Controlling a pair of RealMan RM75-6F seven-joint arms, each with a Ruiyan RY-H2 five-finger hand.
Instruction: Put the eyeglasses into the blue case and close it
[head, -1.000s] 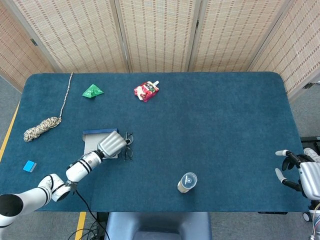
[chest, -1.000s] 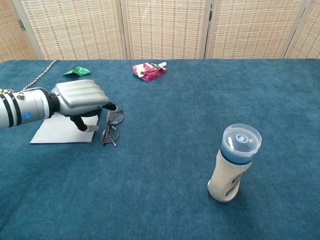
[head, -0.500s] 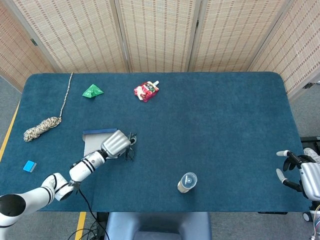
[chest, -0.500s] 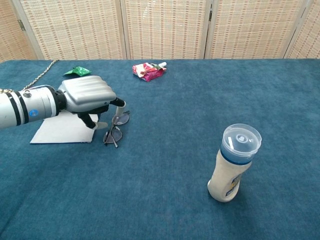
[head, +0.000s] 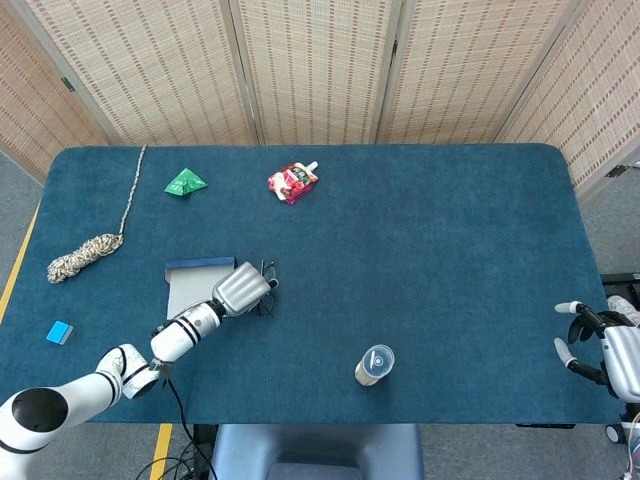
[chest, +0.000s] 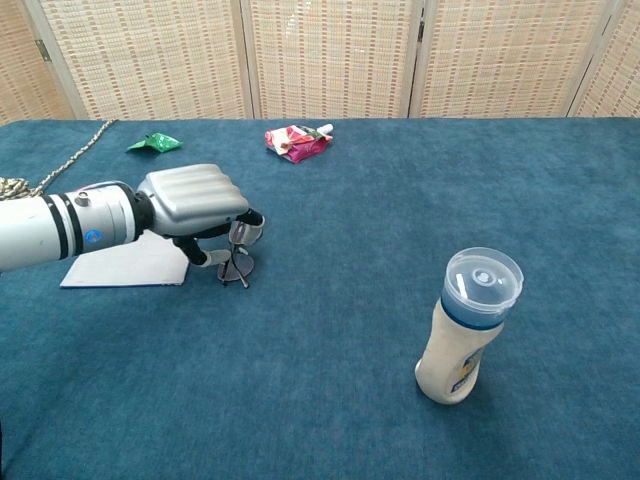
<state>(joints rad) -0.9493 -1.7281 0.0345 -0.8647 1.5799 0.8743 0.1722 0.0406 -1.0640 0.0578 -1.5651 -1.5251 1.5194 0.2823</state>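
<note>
The table (head: 420, 250) carries everything, and the only movement on it over the last second is on its near-left part. There the left robot hand (chest: 195, 203) has slid rightward, off the open blue case (chest: 125, 262) and over the eyeglasses (chest: 238, 262), which have shifted right with it. Its fingers are now curled down around the frame, with a fingertip at the far lens; they look closed on the eyeglasses, though the chest view does not settle whether the frame is off the cloth. The case lies flat just left of the hand, its pale inside showing and nothing in it. I judge the pickup to be under way, with the carry back to the left and the closing of the lid both to come. The right robot hand (head: 600, 345) sits at the near-right edge, fingers spread and holding nothing, drawn slightly further out of the head view.
</note>
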